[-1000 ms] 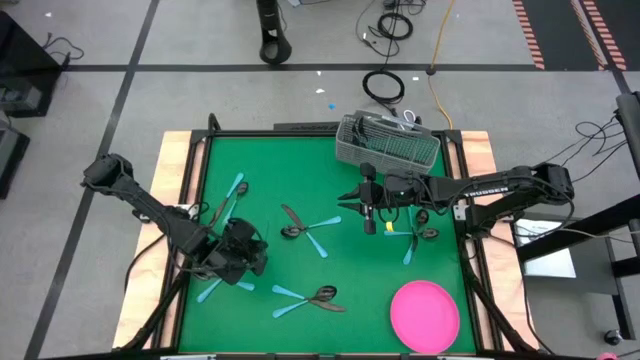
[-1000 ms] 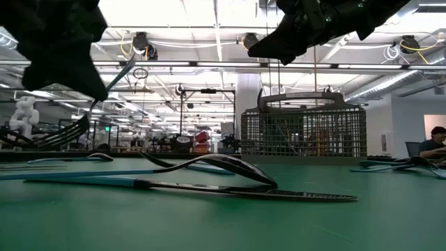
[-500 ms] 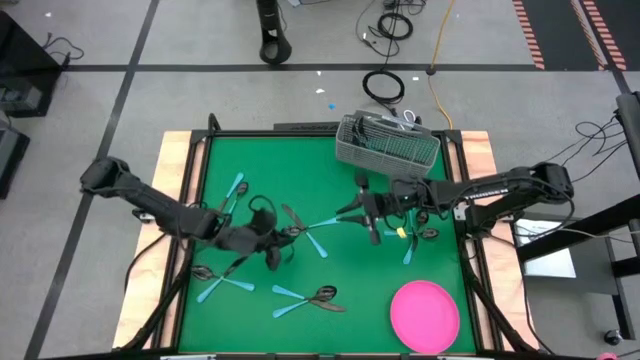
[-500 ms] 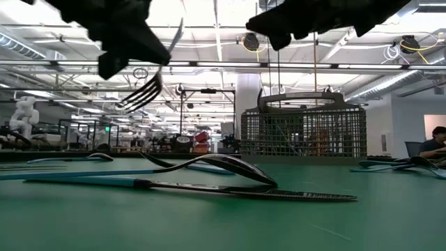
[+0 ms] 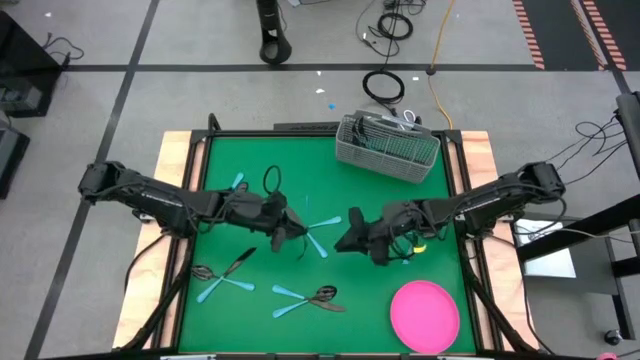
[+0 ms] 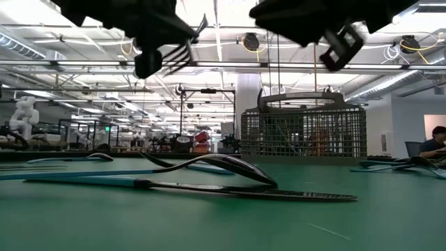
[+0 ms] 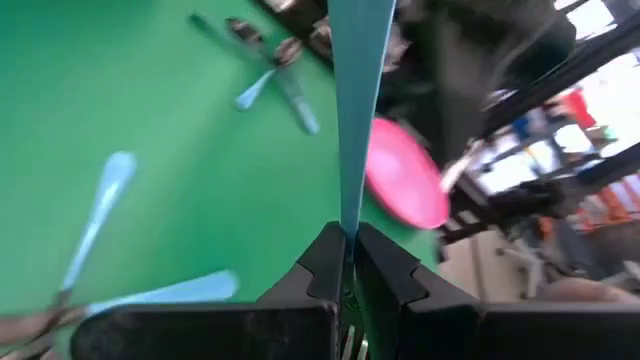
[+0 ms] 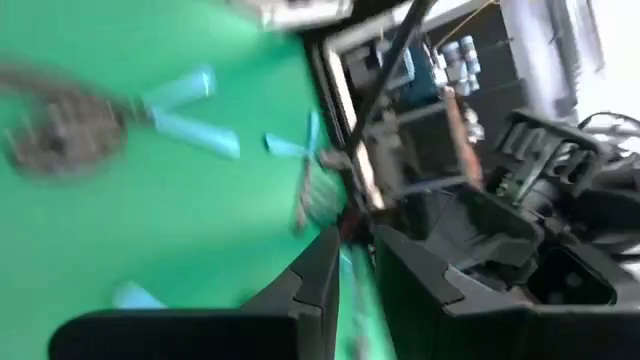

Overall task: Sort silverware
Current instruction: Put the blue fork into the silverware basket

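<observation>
My left gripper (image 5: 290,230) is over the middle of the green table, shut on a fork with a light blue handle (image 7: 356,100). Its dark tines (image 6: 180,51) show high above the table in the low view. My right gripper (image 5: 350,234) hovers close by, toward the table's right, and faces the left one. The rest of the silverware lies flat on the mat in small heaps: far left (image 5: 228,198), near left (image 5: 222,272), near middle (image 5: 312,295), under the grippers (image 5: 318,236) and at the right (image 5: 415,240). My left gripper pinches the fork's light blue handle (image 7: 347,222) between its two fingers (image 7: 322,262). The handle runs straight on ahead of the fingertips. The fork is lifted clear of the table, with its tines (image 6: 180,51) in the air.
The grey wire-mesh caddy (image 5: 388,148) stands at the far edge, right of the middle. The pink plate (image 5: 424,312) sits at the near right corner. Wooden rails frame the mat (image 5: 260,150). Bare green mat shows at the far left and between the heaps.
My left gripper has carried the fork from the table's near left toward the middle and upward. My right gripper has moved from beside the caddy toward the near edge, closing on the left gripper. The heaps have stayed put.
</observation>
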